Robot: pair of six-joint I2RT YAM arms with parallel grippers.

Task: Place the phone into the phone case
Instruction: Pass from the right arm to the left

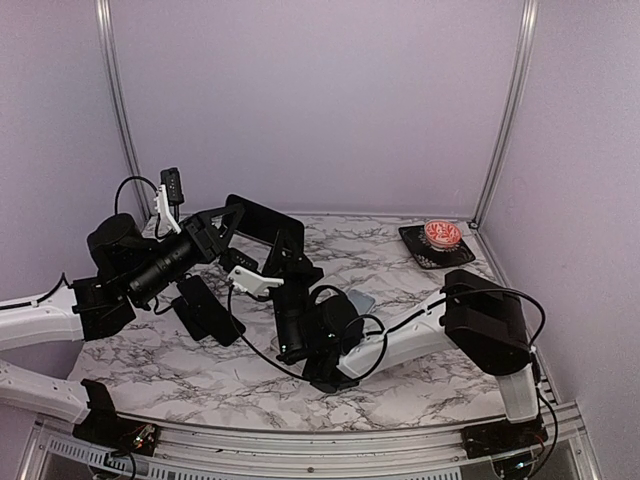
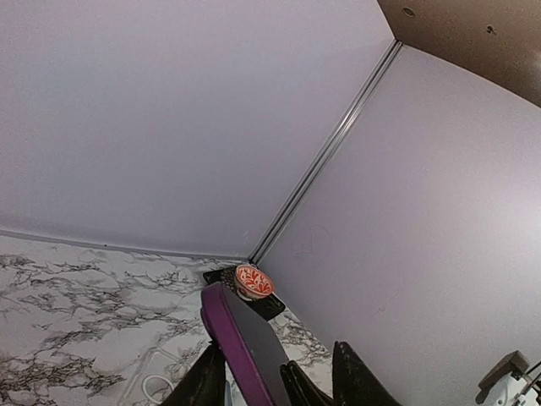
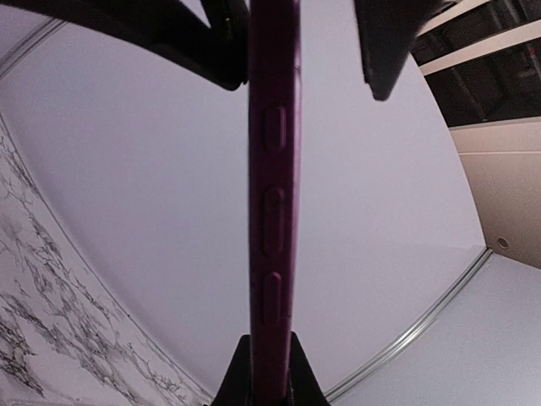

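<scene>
The phone case (image 1: 262,222) is purple with a dark face and is held up edge-on above the table between both arms. My right gripper (image 3: 270,342) is shut on its lower end (image 3: 272,211), by the side buttons. My left gripper (image 2: 275,351) straddles the other end (image 2: 245,347). One finger (image 3: 182,38) touches the case, the other (image 3: 389,42) stands apart, so it is open. I cannot tell whether the dark face is the phone. A flat black slab (image 1: 207,308) lies on the table under the left arm.
A red-patterned bowl (image 1: 442,234) sits on a black tray (image 1: 420,250) in the back right corner, also seen from the left wrist (image 2: 254,281). A pale flat object (image 1: 358,300) lies by the right arm. Purple walls close in on three sides.
</scene>
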